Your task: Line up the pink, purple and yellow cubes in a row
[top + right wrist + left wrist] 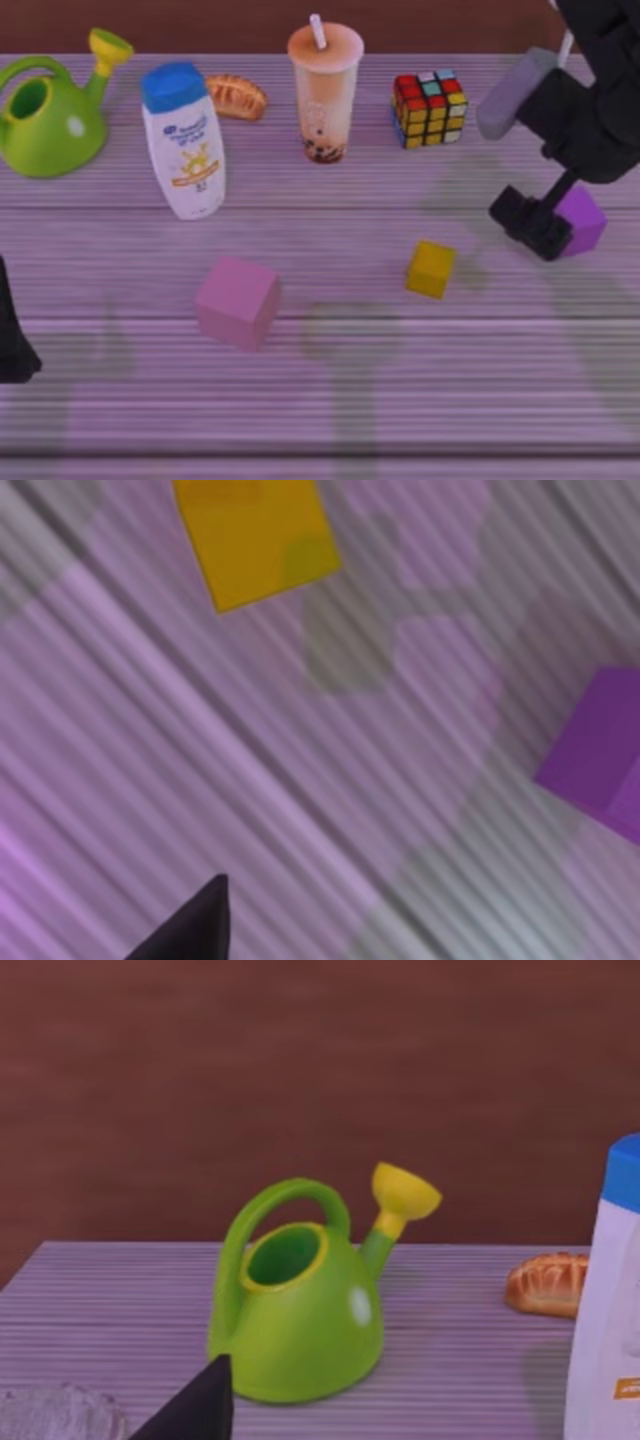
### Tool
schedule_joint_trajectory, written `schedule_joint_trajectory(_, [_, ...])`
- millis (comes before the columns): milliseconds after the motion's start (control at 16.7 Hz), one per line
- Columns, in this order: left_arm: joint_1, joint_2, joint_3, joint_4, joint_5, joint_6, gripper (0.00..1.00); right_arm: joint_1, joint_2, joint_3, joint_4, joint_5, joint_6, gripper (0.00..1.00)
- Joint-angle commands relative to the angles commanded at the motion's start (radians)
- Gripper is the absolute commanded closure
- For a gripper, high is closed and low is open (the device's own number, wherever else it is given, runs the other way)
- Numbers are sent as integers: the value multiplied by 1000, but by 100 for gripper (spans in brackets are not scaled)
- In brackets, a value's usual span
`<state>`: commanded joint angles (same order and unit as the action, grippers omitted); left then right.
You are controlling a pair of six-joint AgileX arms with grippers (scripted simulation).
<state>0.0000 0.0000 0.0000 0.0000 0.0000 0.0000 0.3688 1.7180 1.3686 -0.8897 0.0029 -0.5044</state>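
The large pale pink cube (238, 300) rests on the table left of centre. To its right lies the small mustard-yellow cube (431, 268), seen also in the right wrist view (255, 535). At the far right is the violet cube (585, 220), which shows at the edge of the right wrist view (600, 755). My right gripper (530, 222) hovers just left of the violet cube, open and holding nothing; one dark fingertip (205, 920) shows over bare table. My left gripper (12, 345) is parked at the table's left edge, open, with one fingertip (205, 1405) in view.
Along the back stand a green watering can (45, 115), a white shampoo bottle (183, 140), a bread roll (238, 97), a bubble tea cup (324, 92) and a multicoloured puzzle cube (430, 108). The watering can (300, 1300) stands mid-view in the left wrist view.
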Motion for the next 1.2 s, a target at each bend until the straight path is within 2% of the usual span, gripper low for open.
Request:
schedule_joint_trajectory(240, [0, 0, 0, 0, 0, 0, 0, 73, 322, 279, -169, 0, -100, 0])
schedule_joint_trajectory(540, [0, 0, 0, 0, 0, 0, 0, 127, 550, 513, -281, 1, -175, 0])
schedule_joint_trajectory(1020, [0, 0, 0, 0, 0, 0, 0, 130, 585, 543, -289, 1, -185, 0])
schedule_joint_trajectory(1200, [0, 0, 0, 0, 0, 0, 0, 133, 612, 495, -217, 2, -186, 0])
